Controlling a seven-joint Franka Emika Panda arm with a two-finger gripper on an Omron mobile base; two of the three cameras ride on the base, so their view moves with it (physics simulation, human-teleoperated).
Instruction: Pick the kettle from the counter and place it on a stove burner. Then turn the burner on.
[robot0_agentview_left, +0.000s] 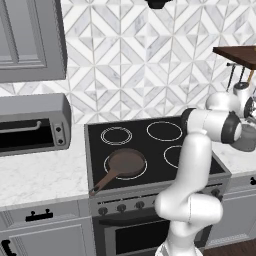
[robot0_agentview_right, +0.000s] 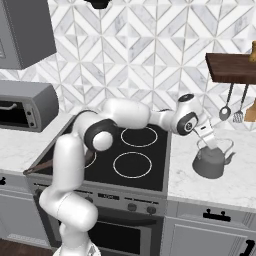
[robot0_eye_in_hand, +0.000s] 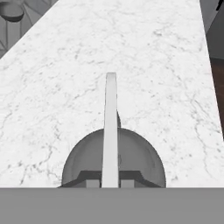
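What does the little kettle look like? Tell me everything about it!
The kettle is small, squat and dull grey, like metal. It has a round body, a short spout pointing right and a thin arched handle on top. It stands upright on the white marble counter, right of the black stove. The robot's gripper is shut on its handle, seen edge-on in the hand view.

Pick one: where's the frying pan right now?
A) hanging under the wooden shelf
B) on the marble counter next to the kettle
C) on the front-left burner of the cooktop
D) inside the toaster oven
C: the left base view shows the brown frying pan lying inside the front-left ring of the black cooktop, its handle pointing toward the front-left corner, while the kettle stands on the counter to the right of the cooktop.
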